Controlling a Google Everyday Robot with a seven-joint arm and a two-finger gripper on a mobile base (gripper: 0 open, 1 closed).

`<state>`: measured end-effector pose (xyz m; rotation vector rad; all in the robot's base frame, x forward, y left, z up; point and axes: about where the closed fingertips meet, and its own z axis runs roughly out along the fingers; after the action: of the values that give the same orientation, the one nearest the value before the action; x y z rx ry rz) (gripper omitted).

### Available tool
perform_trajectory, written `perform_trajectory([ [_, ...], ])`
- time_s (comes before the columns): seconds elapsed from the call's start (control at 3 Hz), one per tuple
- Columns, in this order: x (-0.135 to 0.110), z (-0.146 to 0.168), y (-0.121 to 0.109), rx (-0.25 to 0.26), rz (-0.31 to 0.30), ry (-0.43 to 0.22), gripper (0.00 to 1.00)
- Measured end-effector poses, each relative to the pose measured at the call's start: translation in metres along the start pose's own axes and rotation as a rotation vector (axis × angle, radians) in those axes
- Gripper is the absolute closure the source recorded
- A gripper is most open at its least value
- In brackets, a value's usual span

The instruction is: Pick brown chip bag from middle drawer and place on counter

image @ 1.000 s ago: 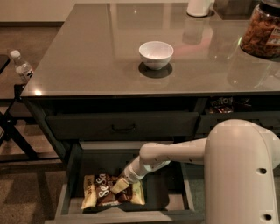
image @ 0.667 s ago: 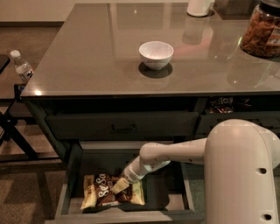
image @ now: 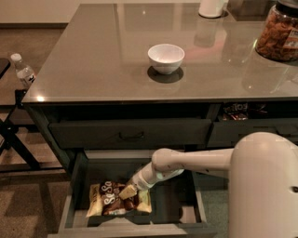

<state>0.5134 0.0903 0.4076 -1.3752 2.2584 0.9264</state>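
Little has moved since the earlier frame: the arm (image: 195, 160) has shifted and its gripper has risen slightly, and the bag has moved slightly with it.

The gripper (image: 129, 190) is down inside the middle drawer (image: 74, 186), which stands pulled out below the cabinet. Its tip rests against the upper right part of the brown chip bag (image: 111, 201), at about 2 o'clock from the bag's centre. The gripper is closed on the bag.

The bag lies flat on the drawer floor in the left half, its dark centre panel and white lettering facing up. The right half of the floor, at 3 o'clock from the bag, shows bare grey.

The arm runs from the gripper toward 2 o'clock and then level to the large white robot body (image: 265, 186) at the frame's lower right.

At 12 o'clock from the bag, the drawer front with a bar handle (image: 130, 134) sits shut. Above it spreads the counter (image: 107, 60). A white bowl (image: 165, 57) stands near its middle. A clear jar of brown snacks (image: 278, 32) stands at 2 o'clock from the bowl, near the right edge. A white container (image: 212, 7) sits at 1 o'clock from the bowl, at the far edge. A water bottle (image: 22, 72) stands off the counter, at 9 o'clock from the bowl.
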Motion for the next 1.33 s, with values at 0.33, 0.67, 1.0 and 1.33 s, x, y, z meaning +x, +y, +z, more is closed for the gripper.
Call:
perform_trajectory([
  [0.33, -0.012, -0.015, 0.002, -0.004, 0.008, -0.037, 1.00],
  [0.67, -0.018, -0.030, 0.002, 0.004, 0.018, -0.066, 1.00],
  [1.0, -0.019, -0.045, 0.004, 0.015, 0.036, -0.100, 1.00],
  [1.33, -0.029, -0.084, 0.011, 0.056, 0.044, -0.137, 1.00],
])
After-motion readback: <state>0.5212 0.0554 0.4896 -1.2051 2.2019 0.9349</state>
